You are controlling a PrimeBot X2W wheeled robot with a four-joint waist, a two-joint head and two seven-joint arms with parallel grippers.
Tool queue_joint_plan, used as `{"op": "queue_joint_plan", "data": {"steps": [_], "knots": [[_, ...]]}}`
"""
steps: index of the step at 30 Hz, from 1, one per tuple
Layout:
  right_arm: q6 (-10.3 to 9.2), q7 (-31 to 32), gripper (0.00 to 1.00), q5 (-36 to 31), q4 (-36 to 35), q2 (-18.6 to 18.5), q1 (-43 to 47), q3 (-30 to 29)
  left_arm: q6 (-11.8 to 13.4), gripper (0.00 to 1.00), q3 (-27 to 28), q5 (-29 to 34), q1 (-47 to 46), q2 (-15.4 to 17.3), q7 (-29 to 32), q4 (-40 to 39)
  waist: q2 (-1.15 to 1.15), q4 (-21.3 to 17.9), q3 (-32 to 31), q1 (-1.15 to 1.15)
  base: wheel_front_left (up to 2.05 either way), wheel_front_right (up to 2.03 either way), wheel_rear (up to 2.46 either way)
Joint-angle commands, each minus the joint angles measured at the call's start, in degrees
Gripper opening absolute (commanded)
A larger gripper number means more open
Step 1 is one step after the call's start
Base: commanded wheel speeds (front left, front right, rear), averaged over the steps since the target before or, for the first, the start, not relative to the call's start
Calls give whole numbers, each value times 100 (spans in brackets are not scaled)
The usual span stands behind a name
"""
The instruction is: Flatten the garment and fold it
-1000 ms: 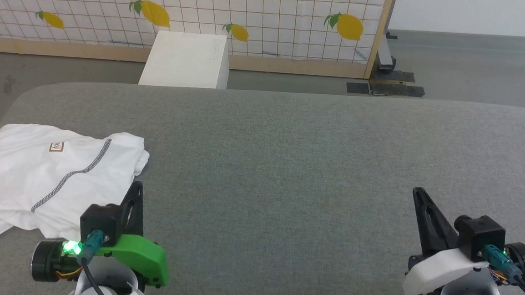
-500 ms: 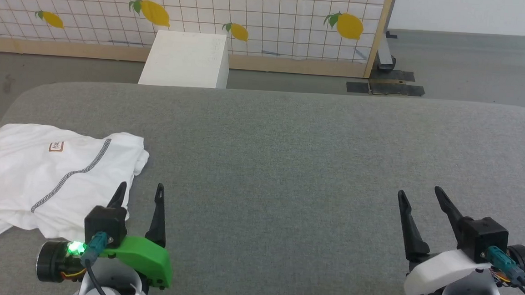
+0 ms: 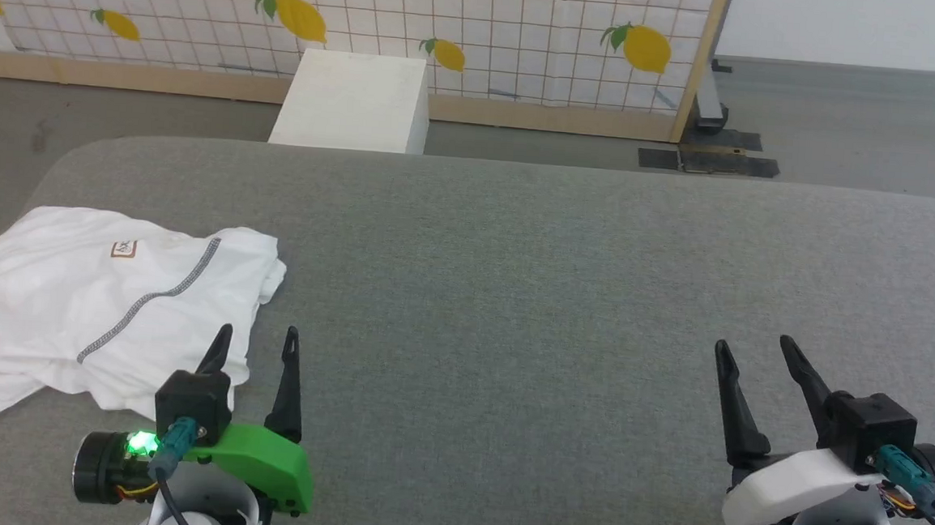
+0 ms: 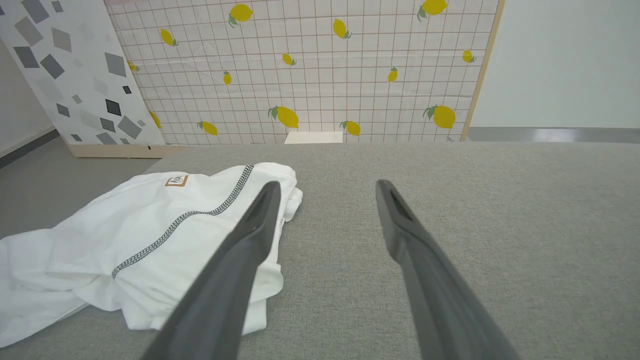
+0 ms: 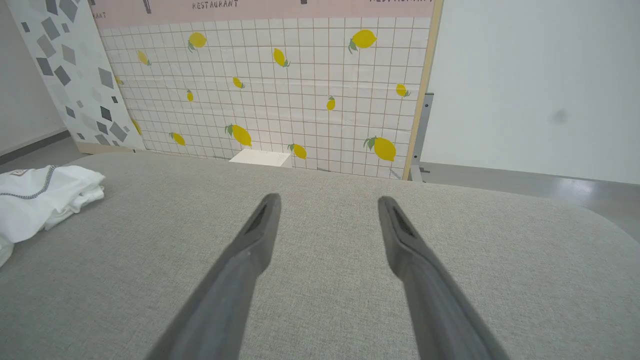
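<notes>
The garment (image 3: 91, 304), a white T-shirt with a dark zigzag seam and a small brown-bordered patch, lies crumpled at the left end of the grey padded table (image 3: 516, 265). In the left wrist view the garment (image 4: 150, 235) spreads left of my fingers. My left gripper (image 3: 258, 335) stands open just right of the shirt's near edge, holding nothing; its left finger overlaps the cloth in the picture. Near the table's lower right my right gripper (image 3: 754, 347) is open and empty, far from the shirt. In the right wrist view the garment (image 5: 40, 197) sits at the far left.
A rigid white box (image 3: 355, 101) stands on the floor beyond the table's far edge. Behind it runs a lemon-patterned tiled panel (image 3: 490, 20) with a wooden frame. The table's middle and right are bare grey fabric.
Both grippers have opened from shut. The head camera has shifted a little, moving the whole scene slightly right and up.
</notes>
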Motion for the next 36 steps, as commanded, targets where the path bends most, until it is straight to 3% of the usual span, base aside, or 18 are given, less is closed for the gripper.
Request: {"op": "queue_joint_plan", "data": {"steps": [1,36], "knots": [[-2,-64,100,59,30,1,94,-11,60,100,-13,-66,-55,-6,-59,34,0,64,1,0,0,0,0],[-4,-478,100,449,379,1,141,87,294,100,-85,-357,-61,-14,-471,234,0,1129,36,0,0,0,0]]}}
